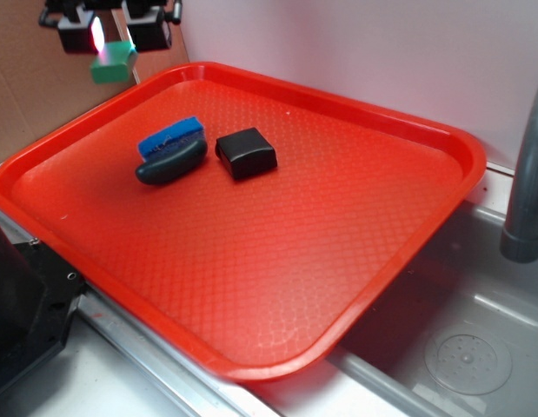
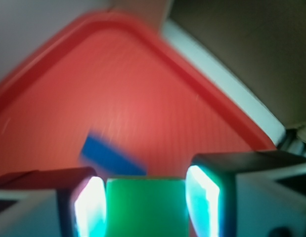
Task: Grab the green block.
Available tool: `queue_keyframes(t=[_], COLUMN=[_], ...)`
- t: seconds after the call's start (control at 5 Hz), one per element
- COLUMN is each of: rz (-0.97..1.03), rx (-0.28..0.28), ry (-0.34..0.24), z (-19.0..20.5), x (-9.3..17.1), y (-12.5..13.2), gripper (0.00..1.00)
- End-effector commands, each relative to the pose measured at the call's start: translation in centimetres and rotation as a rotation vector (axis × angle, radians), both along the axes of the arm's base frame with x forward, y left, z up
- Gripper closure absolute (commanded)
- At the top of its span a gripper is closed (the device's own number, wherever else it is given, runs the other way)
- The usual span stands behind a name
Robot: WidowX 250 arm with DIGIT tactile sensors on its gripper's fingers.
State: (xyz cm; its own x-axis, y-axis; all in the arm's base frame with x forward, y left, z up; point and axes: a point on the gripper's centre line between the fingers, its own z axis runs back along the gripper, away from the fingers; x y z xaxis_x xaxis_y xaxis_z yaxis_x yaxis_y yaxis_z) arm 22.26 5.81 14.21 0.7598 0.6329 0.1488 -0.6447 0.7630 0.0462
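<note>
Green block [image 1: 113, 62] is up in the air, pinched in the tool [image 1: 112, 43] at the far left corner, clear above the red tray [image 1: 442, 139]! From the wrist view it's plain: the green block [image 2: 145, 207] sits squarely between the two fingers [image 2: 207, 197], which press against its sides, so the tool is closed down to the block's width with a firm hold on it. Down on the tray, the blue-topped brush [image 1: 171, 149] and the black block [image 1: 246, 152] lie just beside each other, well apart from the lifted piece. By my reading, the grab itself looks done and we're in the hold-and-lift stage. What comes next calls for little: keep the squeeze steady, avoid any jolt that lets the block slip, and stay clear of the tray rim.
</note>
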Motion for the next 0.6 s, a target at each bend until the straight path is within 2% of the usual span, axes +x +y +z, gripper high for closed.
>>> queue_keyframes(t=[0.0, 0.2, 0.4], rz=[-0.396, -0.497, -0.474], rx=[-0.088, -0.074, -0.091], ry=[0.026, 0.068, 0.068], z=[5.7, 6.3, 6.3], x=[-2.7, -3.1, -2.9], y=[-5.7, -7.7, -7.1], gripper=[1.0, 1.0, 1.0])
